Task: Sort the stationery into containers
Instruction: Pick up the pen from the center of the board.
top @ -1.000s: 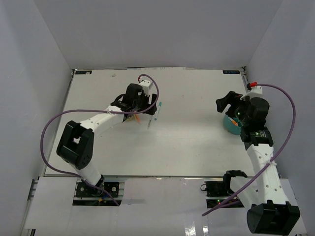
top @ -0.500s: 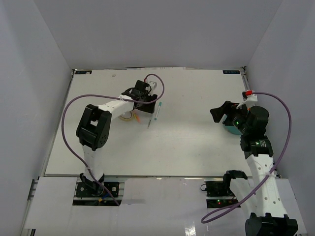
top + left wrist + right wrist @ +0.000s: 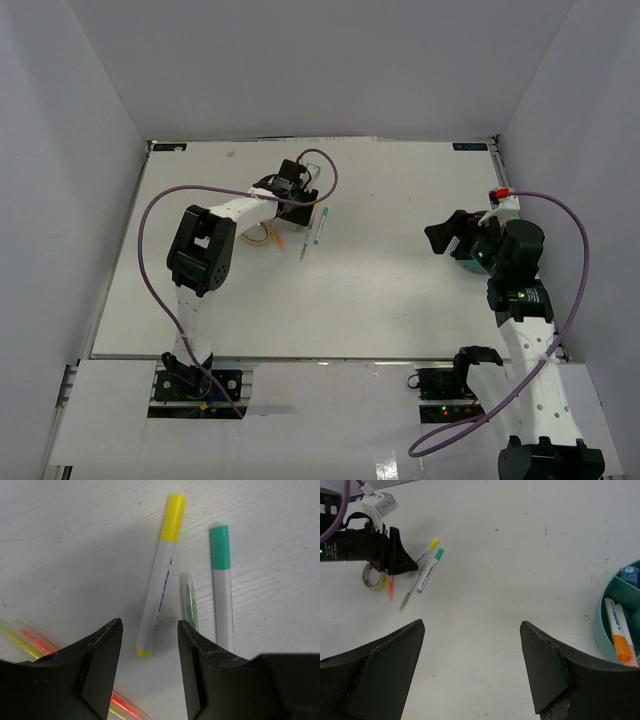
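My left gripper (image 3: 150, 625) is open and hovers low over a white pen with a yellow cap (image 3: 160, 575), whose lower end lies between the jaws. Beside it lie a thin green pen (image 3: 190, 605) and a white pen with a teal cap (image 3: 221, 585). Thin yellow and orange pens (image 3: 22, 641) lie at the lower left. My right gripper (image 3: 471, 625) is open and empty above bare table, left of the teal organiser cup (image 3: 602, 630). The cup holds a white pen with an orange cap (image 3: 617, 630). In the top view the left gripper (image 3: 303, 208) is at the pens (image 3: 318, 228).
A beige roll of tape (image 3: 370, 575) lies on the table behind the left gripper, next to an orange pen (image 3: 390, 587). In the top view the right arm covers most of the cup (image 3: 465, 256), which stands near the table's right edge. White walls enclose the table.
The left arm has swung its elbow and lowered the gripper over the pens. The right gripper has moved left and nearer, away from the cup.
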`<state>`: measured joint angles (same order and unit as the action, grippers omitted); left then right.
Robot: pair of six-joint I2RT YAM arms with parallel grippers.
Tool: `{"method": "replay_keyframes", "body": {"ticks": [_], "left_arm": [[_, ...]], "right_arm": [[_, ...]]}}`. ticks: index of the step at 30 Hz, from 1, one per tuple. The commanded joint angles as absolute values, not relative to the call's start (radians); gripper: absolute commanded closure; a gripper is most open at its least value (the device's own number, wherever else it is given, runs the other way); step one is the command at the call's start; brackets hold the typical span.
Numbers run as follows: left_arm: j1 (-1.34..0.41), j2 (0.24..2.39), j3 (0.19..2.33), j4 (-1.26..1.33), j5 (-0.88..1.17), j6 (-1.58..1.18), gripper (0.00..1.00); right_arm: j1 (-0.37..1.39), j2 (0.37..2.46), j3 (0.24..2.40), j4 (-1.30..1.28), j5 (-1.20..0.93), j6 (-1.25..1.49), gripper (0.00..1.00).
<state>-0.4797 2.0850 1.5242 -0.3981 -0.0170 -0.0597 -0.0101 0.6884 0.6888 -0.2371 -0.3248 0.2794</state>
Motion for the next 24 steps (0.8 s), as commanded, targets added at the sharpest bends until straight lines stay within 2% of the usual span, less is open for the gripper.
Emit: {"method": "replay_keyframes", "body": {"ticks": [1, 7, 10, 17, 20, 24], "left_arm": [[-0.474, 2.106, 1.558, -0.419, -0.014, -0.035, 0.42], [-0.474, 2.135, 1.568, -0.426, -0.014, -0.034, 0.47], [-0.474, 2.146, 1.566, -0.428, -0.018, -0.034, 0.57], [-0.472, 2.096, 1.545, -0.428, -0.009, -0.009, 0.98], [-0.474, 2.011, 1.536, -0.419, -0.002, -0.006, 1.00], [-0.476, 1.918, 1.513, -0.402, 0.050, 0.032, 1.00]], "right_arm": [[-0.003, 0.676, 0.681, -0.207, -0.334, 0.265, 0.16], [-0.002, 0.673, 0.680, -0.206, -0.333, 0.261, 0.14], [-0.002, 0.672, 0.683, -0.207, -0.334, 0.261, 0.13], [-0.002, 0.669, 0.684, -0.198, -0.360, 0.255, 0.13], [-0.002, 0.672, 0.686, -0.193, -0.371, 0.244, 0.07], [-0.002, 0.684, 0.698, -0.190, -0.406, 0.238, 0.05]]}}
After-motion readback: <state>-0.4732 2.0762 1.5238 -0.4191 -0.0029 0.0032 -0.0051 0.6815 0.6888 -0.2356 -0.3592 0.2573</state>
